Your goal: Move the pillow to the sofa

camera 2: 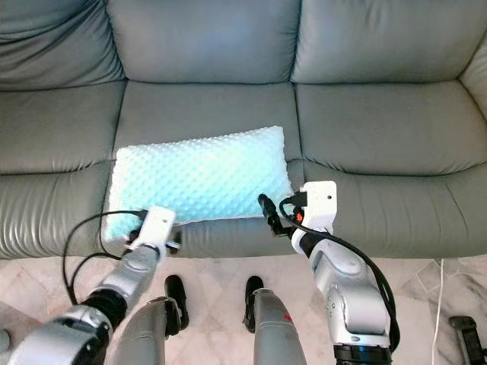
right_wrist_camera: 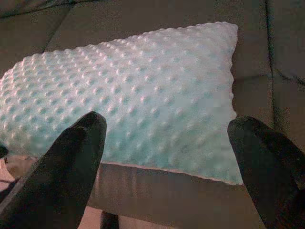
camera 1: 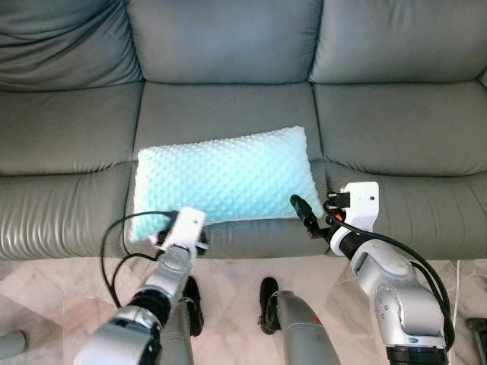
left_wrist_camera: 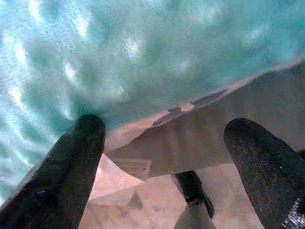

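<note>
A light turquoise dotted pillow [camera 1: 224, 179] lies flat on the middle seat of the grey leather sofa [camera 1: 396, 129], its front edge at the seat's front lip. My left gripper [left_wrist_camera: 167, 152] is open at the pillow's front left corner, one finger [left_wrist_camera: 81, 157] over the pillow's edge, the other [left_wrist_camera: 259, 162] apart from it. In the left eye view this gripper [camera 1: 169, 230] is mostly hidden by its wrist. My right gripper [camera 1: 299, 205] is open, just off the pillow's front right corner, and the pillow [right_wrist_camera: 143, 90] lies beyond its fingers [right_wrist_camera: 76, 157].
The sofa's back cushions [camera 1: 224, 38] rise behind the seats; the left seat [camera 1: 61, 129] and right seat lie bare. Below the sofa front is a marble floor [camera 1: 236, 270] with my own legs and feet [camera 1: 268, 300]. A dark object [camera 1: 478, 328] stands at the floor's right edge.
</note>
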Motion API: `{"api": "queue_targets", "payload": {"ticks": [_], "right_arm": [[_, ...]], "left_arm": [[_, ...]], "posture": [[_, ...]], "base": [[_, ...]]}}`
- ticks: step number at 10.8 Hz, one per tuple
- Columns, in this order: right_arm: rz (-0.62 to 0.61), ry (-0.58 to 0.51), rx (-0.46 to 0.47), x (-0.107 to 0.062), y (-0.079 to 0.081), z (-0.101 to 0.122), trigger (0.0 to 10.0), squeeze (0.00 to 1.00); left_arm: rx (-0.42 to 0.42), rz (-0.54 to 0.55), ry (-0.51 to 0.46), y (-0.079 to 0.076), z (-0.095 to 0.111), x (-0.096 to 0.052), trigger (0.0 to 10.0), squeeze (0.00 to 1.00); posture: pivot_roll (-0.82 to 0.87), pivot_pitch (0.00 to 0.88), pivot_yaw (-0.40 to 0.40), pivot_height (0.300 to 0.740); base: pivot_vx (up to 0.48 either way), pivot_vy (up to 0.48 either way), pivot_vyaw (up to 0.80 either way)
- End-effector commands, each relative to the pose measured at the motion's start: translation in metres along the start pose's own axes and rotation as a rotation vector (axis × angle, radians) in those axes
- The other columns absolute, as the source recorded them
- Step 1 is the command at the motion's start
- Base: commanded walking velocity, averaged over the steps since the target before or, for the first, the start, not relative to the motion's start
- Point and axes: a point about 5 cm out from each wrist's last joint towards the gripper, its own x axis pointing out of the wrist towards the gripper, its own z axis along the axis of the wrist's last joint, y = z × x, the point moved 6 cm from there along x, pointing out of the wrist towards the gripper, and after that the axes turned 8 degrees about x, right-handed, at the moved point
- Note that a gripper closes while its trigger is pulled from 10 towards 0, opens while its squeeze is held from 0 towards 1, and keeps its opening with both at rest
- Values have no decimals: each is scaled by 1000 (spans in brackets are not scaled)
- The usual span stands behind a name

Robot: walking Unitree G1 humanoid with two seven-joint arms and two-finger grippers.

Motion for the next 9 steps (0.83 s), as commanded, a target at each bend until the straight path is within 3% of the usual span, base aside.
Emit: {"api": "queue_targets", "payload": {"ticks": [1, 5, 7, 9], "right_arm": [[-10, 19, 12, -4, -1, -6, 10000, 0], [7, 25, 19, 3, 5, -7, 10000, 0], [35, 3, 17, 17, 13, -2, 10000, 0], [51, -22, 14, 24, 21, 1, 10000, 0]], "left_arm": [[-4, 13, 57, 1, -21, -2, 10000, 0], [-68, -60, -31, -8, -7, -3, 10000, 0], [-156, -92, -182, 4, 15, -10, 10000, 0], [-232, -23, -263, 32, 24, -18, 10000, 0]], "posture": [[-213, 440, -28, 740], [-176, 401, -12, 740], [-132, 347, 0, 740], [-110, 295, 9, 740]], "base": [[0, 0, 0], [0, 0, 0], [0, 0, 0], [0, 0, 0]]}}
